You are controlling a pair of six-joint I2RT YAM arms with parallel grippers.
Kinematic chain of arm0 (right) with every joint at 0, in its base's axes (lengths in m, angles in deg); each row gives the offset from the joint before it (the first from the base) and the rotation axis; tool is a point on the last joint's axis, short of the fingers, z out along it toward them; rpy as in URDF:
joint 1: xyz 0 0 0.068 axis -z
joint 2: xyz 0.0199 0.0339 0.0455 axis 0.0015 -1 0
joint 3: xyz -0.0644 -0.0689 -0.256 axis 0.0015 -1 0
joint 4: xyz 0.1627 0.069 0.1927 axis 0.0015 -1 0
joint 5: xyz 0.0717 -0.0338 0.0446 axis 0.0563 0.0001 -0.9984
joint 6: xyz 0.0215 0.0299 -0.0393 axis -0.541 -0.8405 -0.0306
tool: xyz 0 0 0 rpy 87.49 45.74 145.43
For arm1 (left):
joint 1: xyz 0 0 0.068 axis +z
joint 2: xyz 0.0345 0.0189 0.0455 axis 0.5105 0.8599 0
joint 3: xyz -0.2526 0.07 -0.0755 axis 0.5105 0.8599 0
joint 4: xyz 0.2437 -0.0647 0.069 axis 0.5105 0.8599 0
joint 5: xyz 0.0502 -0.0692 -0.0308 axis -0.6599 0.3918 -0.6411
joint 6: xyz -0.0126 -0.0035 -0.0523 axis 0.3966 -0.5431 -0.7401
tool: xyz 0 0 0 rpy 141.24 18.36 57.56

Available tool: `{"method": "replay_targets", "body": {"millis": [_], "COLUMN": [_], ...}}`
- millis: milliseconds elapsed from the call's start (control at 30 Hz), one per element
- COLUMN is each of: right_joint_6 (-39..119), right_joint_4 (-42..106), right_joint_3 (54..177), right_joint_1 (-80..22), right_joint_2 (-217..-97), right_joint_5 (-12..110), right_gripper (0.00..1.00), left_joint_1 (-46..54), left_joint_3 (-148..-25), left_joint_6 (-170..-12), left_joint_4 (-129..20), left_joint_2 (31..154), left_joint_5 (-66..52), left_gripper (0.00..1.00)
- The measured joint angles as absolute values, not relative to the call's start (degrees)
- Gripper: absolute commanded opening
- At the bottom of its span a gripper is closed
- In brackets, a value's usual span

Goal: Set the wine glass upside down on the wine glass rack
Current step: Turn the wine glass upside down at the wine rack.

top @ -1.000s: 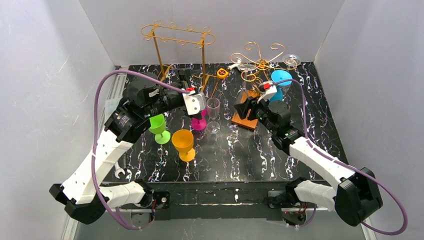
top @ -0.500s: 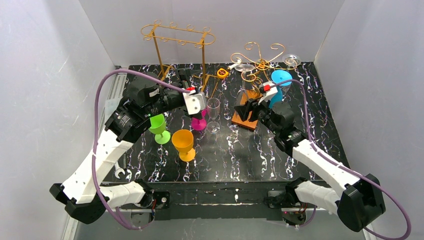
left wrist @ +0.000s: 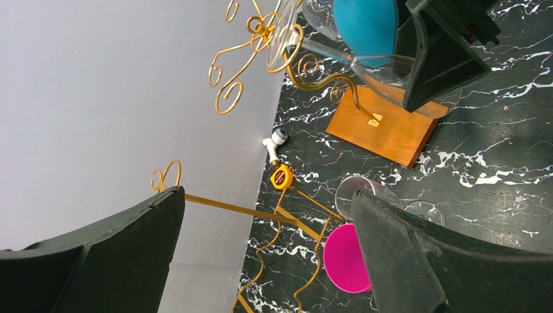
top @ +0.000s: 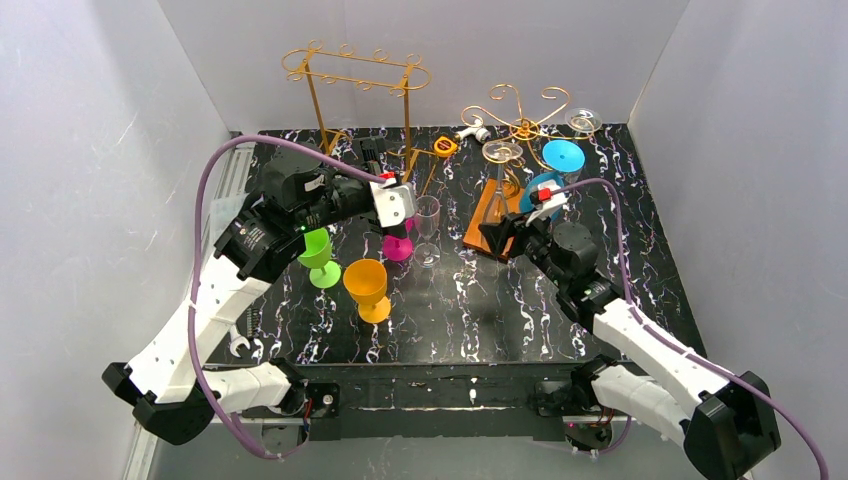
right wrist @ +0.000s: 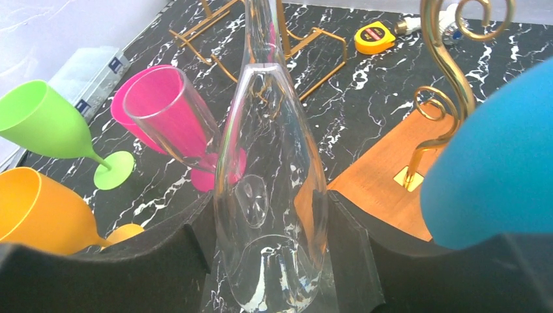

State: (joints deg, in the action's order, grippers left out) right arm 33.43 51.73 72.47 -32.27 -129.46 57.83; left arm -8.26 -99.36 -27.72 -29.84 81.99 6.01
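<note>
The clear wine glass [right wrist: 267, 130] is clamped by its bowl in the right gripper [right wrist: 269, 215], foot raised beside the gold scrolls of the wine glass rack [right wrist: 375, 166] near the table's [top: 640, 250] rear right corner; contact cannot be told. Hanging is judged to be in hand; the stem is in a scroll and the glass must next be let go, clear of the blue glass [top: 563, 155]. The left gripper [left wrist: 267, 215] is spread wide, empty.

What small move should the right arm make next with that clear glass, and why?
Probably ease the clear wine glass toward the gold rack until its stem slips into a hook. The right tool grips the bowl, the foot points up beside the scrolls, and the stem already sits in a hook.
</note>
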Motion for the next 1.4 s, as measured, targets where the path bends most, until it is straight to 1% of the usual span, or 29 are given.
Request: {"method": "replay_targets", "body": {"millis": [67,233,333,367,500,600,667,700,933,1033,1133,1267,1400], "right_joint_6": [33.16,32.18,31.88,31.83,31.63,31.53,31.42,31.24,30.43,30.35,30.17,30.28,30.74], "right_joint_4": [52.14,53.17,53.69,53.87,53.98,53.72,53.35,53.13,51.66,48.62,41.96,30.16,18.42], "right_joint_3": [71.22,70.87,70.87,70.87,70.87,70.87,70.87,70.87,70.89,71.53,74.39,82.94,90.96], "right_joint_1": [-32.27,-32.27,-32.27,-32.27,-32.27,-32.27,-32.27,-32.27,-32.27,-32.27,-32.27,-32.27,-32.27], "right_joint_2": [-128.70,-128.72,-128.83,-128.92,-129.55,-129.81,-129.90,-129.94,-129.94,-129.62,-128.70,-128.11,-124.94], "right_joint_5": [58.84,61.00,62.29,62.71,63.73,64.43,64.54,64.63,64.63,64.59,63.80,60.57,57.83], "right_gripper": [0.39,0.52,0.65,0.68,0.74,0.81,0.97,0.98,0.98,0.99,0.98,0.98,0.98], "left_joint_1": [-8.26,-8.26,-8.26,-8.26,-8.26,-8.26,-8.26,-8.26,-8.26,-8.26,-8.26,-8.26,-8.26], "left_joint_3": [-99.36,-99.36,-99.36,-99.36,-99.36,-99.36,-99.36,-99.36,-99.36,-99.36,-99.34,-99.30,-98.86], "left_joint_6": [-27.72,-27.63,-27.59,-27.59,-27.57,-27.57,-27.59,-27.59,-27.57,-27.57,-27.57,-26.87,-26.39], "left_joint_4": [-29.66,-29.46,-29.44,-29.42,-29.42,-29.42,-29.42,-29.44,-29.44,-29.44,-29.44,-29.53,-29.95], "left_joint_2": [81.99,81.99,81.99,81.99,81.99,81.99,81.99,81.99,81.99,81.99,81.99,82.21,83.41], "left_joint_5": [5.98,5.64,5.53,5.48,5.39,5.37,5.33,5.22,4.96,4.96,4.87,4.70,4.26], "left_gripper": [0.99,0.99,0.99,0.99,0.99,0.99,0.99,0.99,0.99,0.99,0.99,0.99,0.99]}}
